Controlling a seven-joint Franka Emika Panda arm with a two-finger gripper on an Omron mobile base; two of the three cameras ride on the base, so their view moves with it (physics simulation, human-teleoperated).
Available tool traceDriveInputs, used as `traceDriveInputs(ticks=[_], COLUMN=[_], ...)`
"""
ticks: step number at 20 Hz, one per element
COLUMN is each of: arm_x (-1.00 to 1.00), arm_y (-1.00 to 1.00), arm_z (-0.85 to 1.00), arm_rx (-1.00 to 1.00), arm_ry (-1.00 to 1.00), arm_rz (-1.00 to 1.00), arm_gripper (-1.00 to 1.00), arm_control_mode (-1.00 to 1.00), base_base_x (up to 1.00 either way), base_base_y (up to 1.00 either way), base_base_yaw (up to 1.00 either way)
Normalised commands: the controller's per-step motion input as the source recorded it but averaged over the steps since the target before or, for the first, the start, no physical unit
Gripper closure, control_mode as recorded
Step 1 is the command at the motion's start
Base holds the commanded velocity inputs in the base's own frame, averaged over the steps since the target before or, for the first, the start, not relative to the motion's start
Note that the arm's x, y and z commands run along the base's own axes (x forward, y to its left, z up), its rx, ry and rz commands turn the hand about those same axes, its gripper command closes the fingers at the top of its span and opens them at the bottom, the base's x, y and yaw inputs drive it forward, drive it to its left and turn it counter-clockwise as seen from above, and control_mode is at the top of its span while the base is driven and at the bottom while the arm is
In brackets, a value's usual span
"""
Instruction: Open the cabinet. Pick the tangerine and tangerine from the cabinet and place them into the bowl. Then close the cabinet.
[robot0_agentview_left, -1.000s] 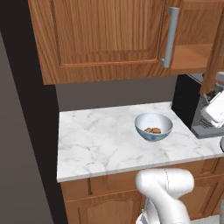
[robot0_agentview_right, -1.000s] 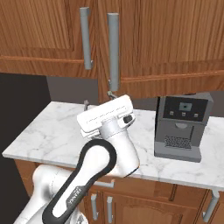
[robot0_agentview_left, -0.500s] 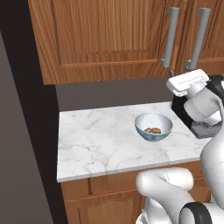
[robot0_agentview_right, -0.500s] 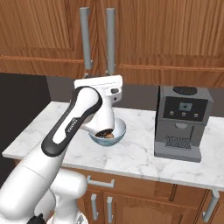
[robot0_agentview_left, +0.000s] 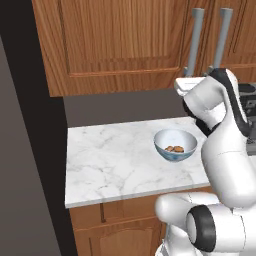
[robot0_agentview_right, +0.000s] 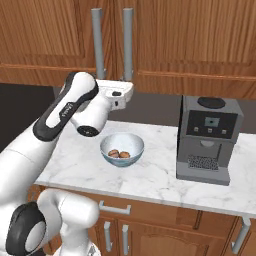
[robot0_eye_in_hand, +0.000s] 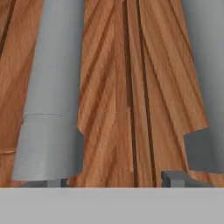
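The cabinet (robot0_agentview_left: 125, 40) has both reddish-brown doors shut, and its two grey bar handles (robot0_agentview_right: 97, 42) hang side by side. My gripper (robot0_agentview_right: 125, 86) is raised against the door fronts just below the handles' lower ends, its white hand (robot0_agentview_left: 185, 84) above the bowl's far side. In the hand view the door seam (robot0_eye_in_hand: 131, 87) runs between the left handle (robot0_eye_in_hand: 52, 87) and the right handle (robot0_eye_in_hand: 205, 65); the jaws stand apart, open, with nothing between them. The bowl (robot0_agentview_left: 162, 145) sits on the marble counter and holds two tangerines (robot0_agentview_right: 114, 153) (robot0_agentview_right: 125, 155).
A grey coffee machine (robot0_agentview_right: 207, 140) stands on the counter right of the bowl. The marble counter (robot0_agentview_left: 110, 160) stretches left to a dark wall. Base cabinets with small handles (robot0_agentview_right: 115, 207) are below the counter's edge.
The right cabinet door, ajar a second ago, has swung shut. My hand has risen and moved left to the handles' lower ends, and the jaws have narrowed a little.
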Motion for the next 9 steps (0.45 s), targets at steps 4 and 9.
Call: traceDriveInputs(ticks=[4,9], arm_x=[1.00,1.00], arm_y=[0.60,0.38], arm_z=[-0.11,-0.62], arm_rx=[0.00,0.00], arm_ry=[0.25,0.39], arm_rz=[-0.06,0.00], arm_gripper=[-1.00,-1.00], arm_control_mode=[-1.00,-1.00], base_base_x=[0.00,0.00], base_base_y=[0.00,0.00], base_base_yaw=[0.00,0.00])
